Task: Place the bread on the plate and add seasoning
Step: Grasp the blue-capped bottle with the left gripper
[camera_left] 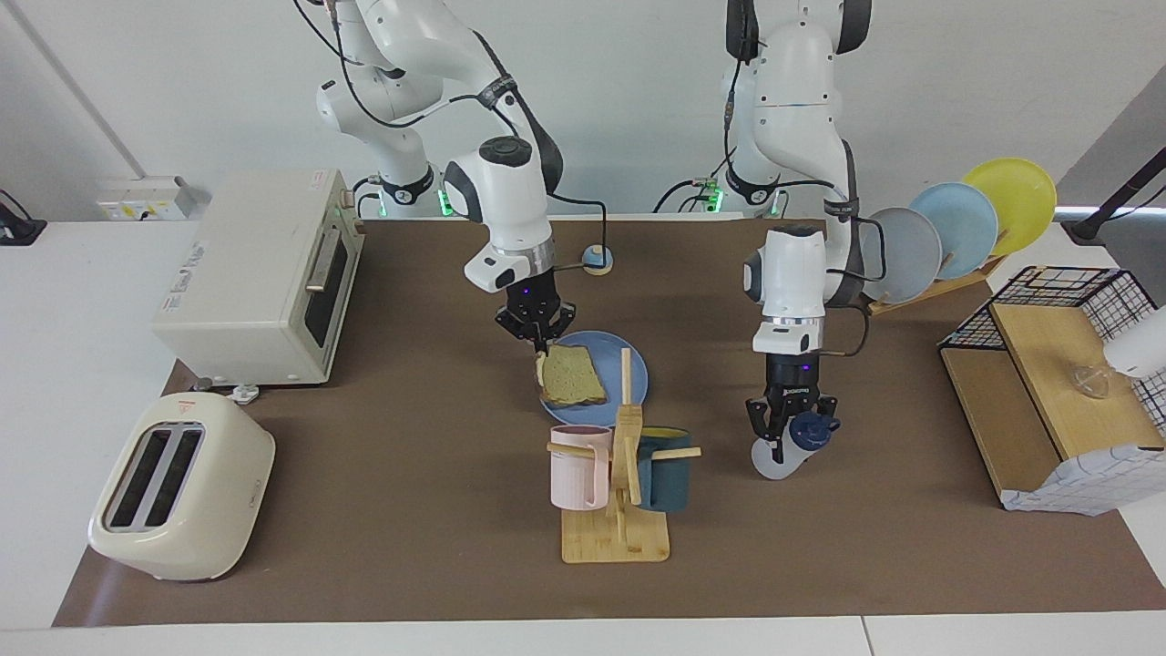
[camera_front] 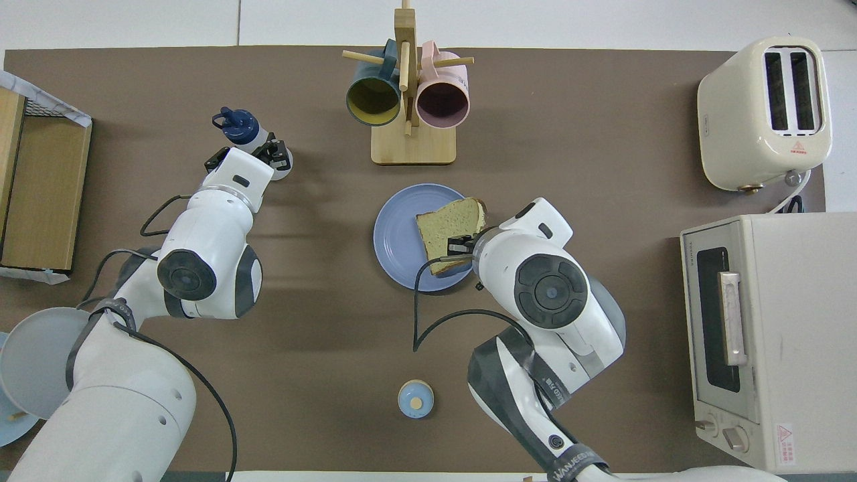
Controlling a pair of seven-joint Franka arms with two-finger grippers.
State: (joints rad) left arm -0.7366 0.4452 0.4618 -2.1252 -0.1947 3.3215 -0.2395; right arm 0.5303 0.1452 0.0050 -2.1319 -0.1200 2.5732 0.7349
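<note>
The bread (camera_left: 572, 376) lies on the blue plate (camera_left: 612, 350), one edge sticking out past the rim toward the right arm's end. My right gripper (camera_left: 543, 346) is shut on that edge's corner; from overhead the bread (camera_front: 454, 219), the plate (camera_front: 396, 235) and this gripper (camera_front: 459, 245) show the same hold. The seasoning bottle (camera_left: 771, 463) stands tilted on the mat toward the left arm's end, its navy cap leaning that way. My left gripper (camera_left: 785, 443) is shut around the bottle's body; overhead, the bottle's cap (camera_front: 236, 126) pokes out past the gripper (camera_front: 258, 148).
A wooden mug rack (camera_left: 617, 533) with a pink and a teal mug stands just farther from the robots than the plate. A toaster (camera_left: 179, 487) and an oven (camera_left: 260, 273) sit at the right arm's end. A small bell (camera_left: 598, 261), a plate rack (camera_left: 956, 223) and a wire shelf (camera_left: 1048, 374) also stand around.
</note>
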